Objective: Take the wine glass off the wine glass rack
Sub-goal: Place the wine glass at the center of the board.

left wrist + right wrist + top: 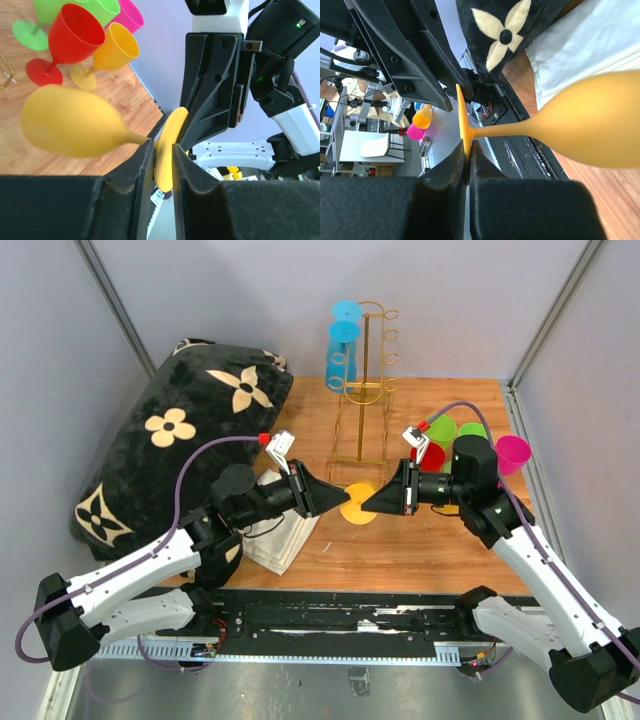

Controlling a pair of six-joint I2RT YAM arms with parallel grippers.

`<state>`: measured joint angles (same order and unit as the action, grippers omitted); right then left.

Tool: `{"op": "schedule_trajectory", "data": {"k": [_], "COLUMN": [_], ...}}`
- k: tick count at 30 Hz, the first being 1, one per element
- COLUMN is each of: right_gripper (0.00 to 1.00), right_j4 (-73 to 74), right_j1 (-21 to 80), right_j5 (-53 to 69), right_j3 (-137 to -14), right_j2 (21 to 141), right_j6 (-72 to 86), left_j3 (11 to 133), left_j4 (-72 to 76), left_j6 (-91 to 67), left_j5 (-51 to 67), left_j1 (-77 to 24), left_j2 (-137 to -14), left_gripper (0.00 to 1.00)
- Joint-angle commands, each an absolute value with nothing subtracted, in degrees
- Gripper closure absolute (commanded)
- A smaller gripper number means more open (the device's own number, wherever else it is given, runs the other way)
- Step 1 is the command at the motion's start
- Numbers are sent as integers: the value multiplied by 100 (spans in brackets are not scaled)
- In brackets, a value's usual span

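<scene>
One yellow wine glass [70,122] mid-handover: your right tool [467,150] is clenched on its foot to take it; left tool [162,152] flanks the foot, grip unclear

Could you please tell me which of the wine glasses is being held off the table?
The yellow wine glass: it is upside down in the air, foot between the left pincer and right pincer; the rest stand or hang.

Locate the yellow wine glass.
Top view, centre: the yellow wine glass is between the left gripper and right gripper, in front of the wine glass rack.
</scene>
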<state>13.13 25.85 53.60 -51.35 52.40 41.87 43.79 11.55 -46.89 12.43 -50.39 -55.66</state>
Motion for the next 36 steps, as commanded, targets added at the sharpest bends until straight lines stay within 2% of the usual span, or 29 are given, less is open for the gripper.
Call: {"op": "schedule_trajectory", "data": {"k": [1, 4, 7, 12, 13, 14, 17, 20, 23, 26, 29, 32, 34, 36], "right_gripper": [99, 99, 99, 98, 93, 84, 60, 40, 33, 30, 30, 28, 29, 29], "right_j4": [1089, 993, 914, 853, 857, 981, 1595, 2263, 2902, 3496, 3749, 3539, 3209, 3137], "right_j1": [2662, 2671, 2680, 2702, 2702, 2705, 2700, 2698, 2694, 2630, 2404, 2261, 2266, 2269], "right_j5": [5273, 5239, 5246, 5211, 5181, 5117, 4497, 3511, 2208, 1297, 1986, 3415, 4625, 5320], "right_j3": [-5300, -5254, -5217, -5198, -5209, -5259, -5604, -5969, -6298, -6523, -6580, -6421, -6227, -6172], "right_j2": [5135, 5032, 4969, 4869, 4826, 4788, 4641, 4457, 4323, 4367, 4625, 4932, 5166, 5404], "right_j6": [4087, 4078, 4071, 4057, 4007, 3896, 3358, 2771, 2376, 2334, 2357, 2623, 2827, 2936], "left_j3": [4317, 4305, 4282, 4267, 4271, 4262, 4233, 4223, 4142, 3807, 3344, 3072, 2998, 2944], "left_j4": [1197, 1247, 1471, 1791, 1784, 1783, 1699, 1352, 849, 824, 1155, 1245, 1192, 1142], "left_j6": [-4632, -4743, -4841, -4854, -4813, -4769, -4431, -3716, -2699, -1727, -798, 17, 358, 584], "left_j5": [1562, 1969, 2193, 2369, 2346, 2318, 2319, 2262, 1780, 1365, 1551, 2037, 2045, 1962], "left_j1": [-5089, -5098, -5135, -5209, -5224, -5241, -5334, -5610, -6171, -6827, -7330, -7400, -7400, -7396], "left_j2": [-5500, -5630, -5750, -5835, -5822, -5800, -5713, -5598, -5383, -5066, -4766, -4566, -4483, -4391], "left_gripper": [71, 67, 68, 93, 97, 99, 99, 99, 99, 99, 99, 99, 100, 100]}}
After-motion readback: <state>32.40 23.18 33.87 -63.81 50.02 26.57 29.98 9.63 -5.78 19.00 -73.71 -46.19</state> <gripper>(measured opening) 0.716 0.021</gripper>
